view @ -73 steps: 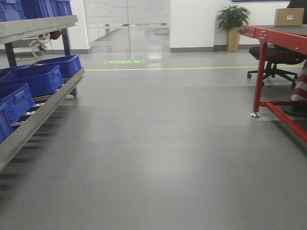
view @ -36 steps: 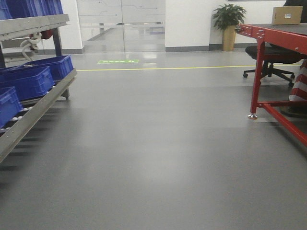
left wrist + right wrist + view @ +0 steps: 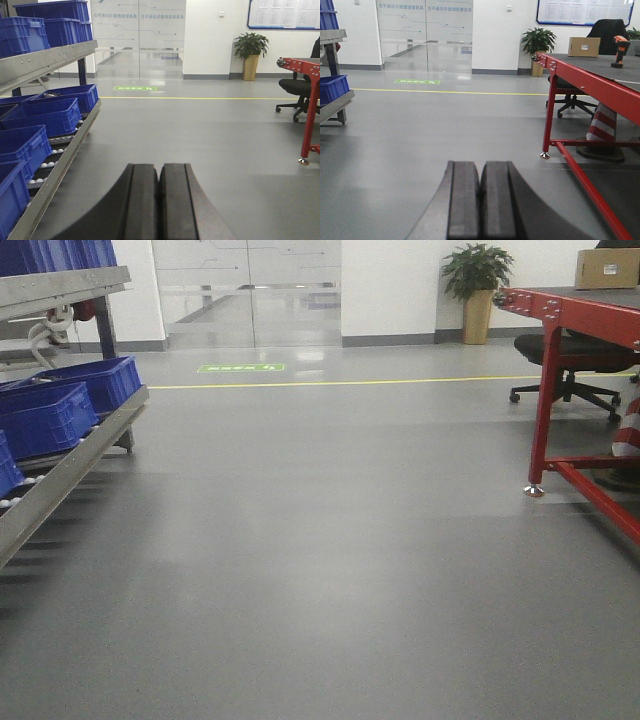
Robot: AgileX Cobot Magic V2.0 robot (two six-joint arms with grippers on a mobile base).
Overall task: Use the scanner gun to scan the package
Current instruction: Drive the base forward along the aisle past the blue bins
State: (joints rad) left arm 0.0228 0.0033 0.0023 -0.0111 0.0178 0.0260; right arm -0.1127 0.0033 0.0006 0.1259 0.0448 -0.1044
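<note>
The package, a tan cardboard box with a small white label, sits at the far end of the red-framed table; the front view also catches the package at the top right. The scanner gun, orange and black, stands upright on the same table to the right of the box. My left gripper is shut with nothing in it, well above the floor. My right gripper is shut too and holds nothing. Both are far from the table top.
A metal roller rack with several blue bins runs along the left. A black office chair and a striped cone stand under the red table. A potted plant and glass doors are at the back.
The front view has swung a little: the rack and bins slid left, and the table and box shifted slightly.
</note>
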